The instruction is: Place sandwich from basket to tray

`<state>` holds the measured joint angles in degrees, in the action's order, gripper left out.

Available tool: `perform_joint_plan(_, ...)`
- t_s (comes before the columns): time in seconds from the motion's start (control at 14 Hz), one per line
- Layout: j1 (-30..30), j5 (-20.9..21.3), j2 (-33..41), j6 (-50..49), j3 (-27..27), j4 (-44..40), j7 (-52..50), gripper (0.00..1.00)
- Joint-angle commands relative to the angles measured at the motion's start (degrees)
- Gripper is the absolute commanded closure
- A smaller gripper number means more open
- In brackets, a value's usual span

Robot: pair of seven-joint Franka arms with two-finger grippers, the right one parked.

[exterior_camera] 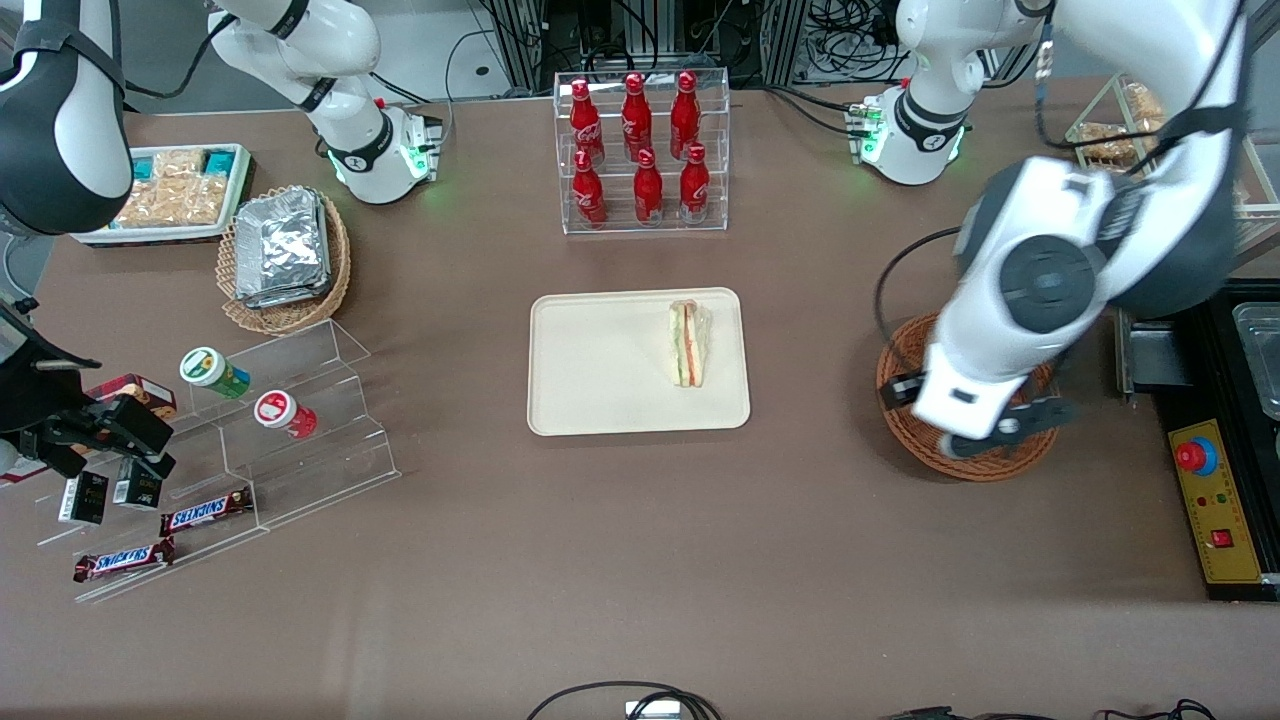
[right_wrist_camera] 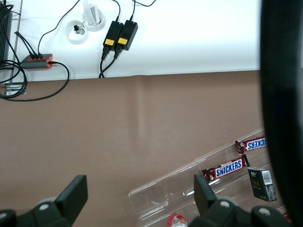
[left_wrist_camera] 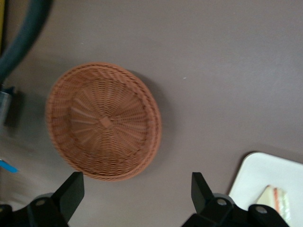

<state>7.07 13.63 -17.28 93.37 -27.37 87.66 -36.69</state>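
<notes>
Sandwich [exterior_camera: 688, 343] lies flat on the tray [exterior_camera: 590, 400], on the half toward the working arm's end, clear of the rim. Basket [exterior_camera: 905, 415] sits well apart from the tray, further toward that same end. Wrist view shows the basket [left_wrist_camera: 104, 127] empty, weave bare to the centre.

Gripper [exterior_camera: 985, 425] hangs above the basket, fingers [left_wrist_camera: 71, 191] spread apart, nothing between them. So the placement looks done; the step in hand reads as retreat.

Doing that well: the arm lifts straight up before any sideways travel, so the fingers don't catch the basket rim and drag it. Jaws stay apart, no reason to close. The path keeps away from the tray so the sandwich isn't nudged; it's a light wedge and would slide easily on that smooth surface. The cable loop [exterior_camera: 890, 275] near the basket needs watching on the way out.

Hard to make out:
- Front view: the arm covers most of the basket, only parts of the rim show. Basket contents come from the wrist view alone.
- Gripper is motion-blurred in the front view; height above the basket can't be judged.
- Wrist view cuts off the tray [left_wrist_camera: 265, 175] and shows only a corner of the sandwich [left_wrist_camera: 275, 197].
- Whether the sandwich filling is intact on its underside: can't tell.
</notes>
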Motion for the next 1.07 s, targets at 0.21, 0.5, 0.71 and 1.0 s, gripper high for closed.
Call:
perform_joint_plan(0.21, -0.1, -10.6, 10.2, -6.0, 12.6, 1.7, 21.9, 0.0)
perform_joint_plan(0.5, 0.0, -12.0, 14.5, -9.4, 15.8, 1.8, 31.9, 0.0)
perform_joint_plan(0.71, 0.1, -12.9, 17.4, -10.0, 16.4, 2.7, 35.9, 0.0)
perform_joint_plan(1.0, 0.0, -13.7, 17.7, -10.1, 16.4, 2.5, 36.2, 0.0)
